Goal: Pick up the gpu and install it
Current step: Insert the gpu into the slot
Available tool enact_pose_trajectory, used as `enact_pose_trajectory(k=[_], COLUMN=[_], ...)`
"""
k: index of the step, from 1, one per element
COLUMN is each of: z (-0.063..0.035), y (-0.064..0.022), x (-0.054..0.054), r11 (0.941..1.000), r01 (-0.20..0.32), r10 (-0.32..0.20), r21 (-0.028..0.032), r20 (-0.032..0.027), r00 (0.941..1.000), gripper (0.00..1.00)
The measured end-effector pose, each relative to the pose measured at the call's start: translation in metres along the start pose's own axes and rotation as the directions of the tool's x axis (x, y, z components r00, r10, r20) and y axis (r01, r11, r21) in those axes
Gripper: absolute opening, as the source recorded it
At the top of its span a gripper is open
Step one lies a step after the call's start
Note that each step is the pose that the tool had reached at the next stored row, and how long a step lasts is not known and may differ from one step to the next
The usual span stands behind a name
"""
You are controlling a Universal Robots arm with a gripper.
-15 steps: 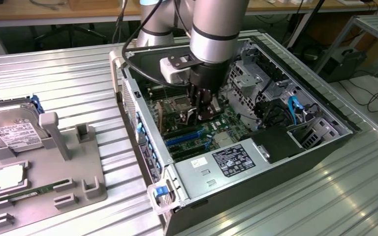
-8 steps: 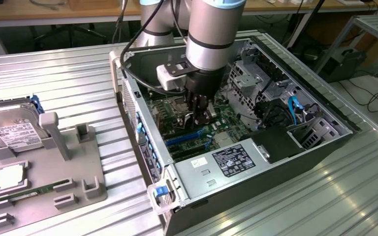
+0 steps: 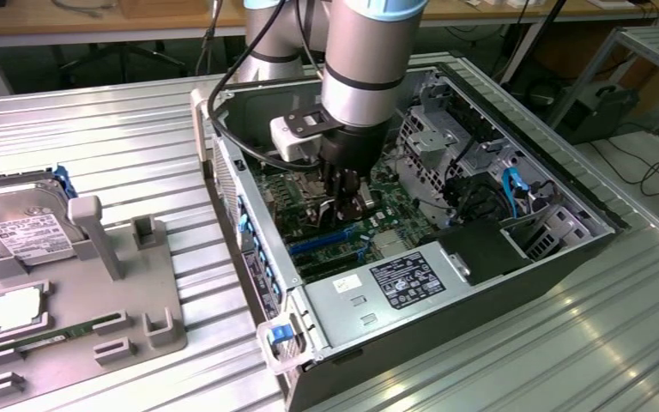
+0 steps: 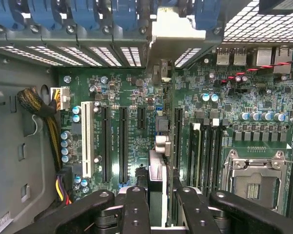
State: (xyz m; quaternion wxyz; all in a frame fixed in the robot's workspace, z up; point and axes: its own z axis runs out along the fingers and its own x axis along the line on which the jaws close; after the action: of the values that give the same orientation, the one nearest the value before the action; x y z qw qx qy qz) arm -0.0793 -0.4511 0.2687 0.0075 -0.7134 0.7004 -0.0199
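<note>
Black gripper (image 4: 156, 207) clamps the gpu (image 4: 156, 180) edge-on inside the computer case (image 3: 582, 249), above the motherboard (image 4: 117, 131)

Bright, even room light; glare streaks the ribbed metal table (image 3: 604, 343) toward four o'clock. The open computer case (image 3: 559, 184) interior lies shadowed (motherboard (image 4: 127, 126) still legible), with the nearest gripper parts slightly soft.

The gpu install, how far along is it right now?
Picked up: the gpu is gripped edge-on in the gripper, jaws closed on it. In hand: it hangs inside the open computer case, above the motherboard slots. Left: it does not look seated yet.
</note>
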Motion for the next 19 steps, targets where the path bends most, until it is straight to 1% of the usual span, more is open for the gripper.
enact_pose_trajectory(k=[10, 12, 14, 19], z=[0.0001, 0.0003, 0.0004, 0.0007], y=[0.0000, 0.0001, 0.0001, 0.0006], x=[0.0000, 0.0000, 0.0000, 0.0011], r11=[1.0000, 1.0000, 1.0000, 1.0000], r01=[0.000, 0.000, 0.000, 0.000], r10=[0.000, 0.000, 0.000, 0.000], r21=[0.0000, 0.0001, 0.0002, 0.0002], r20=[0.0001, 0.0017, 0.0068, 0.0068], r00=[1.0000, 1.0000, 1.0000, 1.0000], gripper=[0.27, 0.27, 0.27, 0.27])
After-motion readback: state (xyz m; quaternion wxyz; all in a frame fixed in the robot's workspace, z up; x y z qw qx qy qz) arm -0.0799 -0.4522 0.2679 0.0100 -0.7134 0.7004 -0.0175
